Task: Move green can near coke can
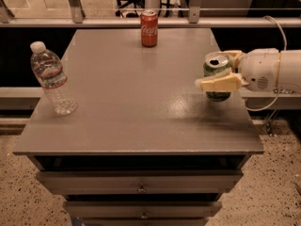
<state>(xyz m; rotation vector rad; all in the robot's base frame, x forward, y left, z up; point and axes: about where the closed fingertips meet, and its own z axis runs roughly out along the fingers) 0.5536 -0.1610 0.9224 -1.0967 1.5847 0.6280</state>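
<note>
The green aluminium drink can with a silver top is upright by the right edge of the grey tabletop. It is clasped between the fingers of the cream gripper, which reaches in from the right. The red aluminium Coca-Cola can stands at the middle of the far edge, well apart. A clear plastic water bottle stands by the left edge.

The gripper, at the surface's right edge: cream-yellow jaws, rounded white wrist housing, pale cable looping behind.
</note>
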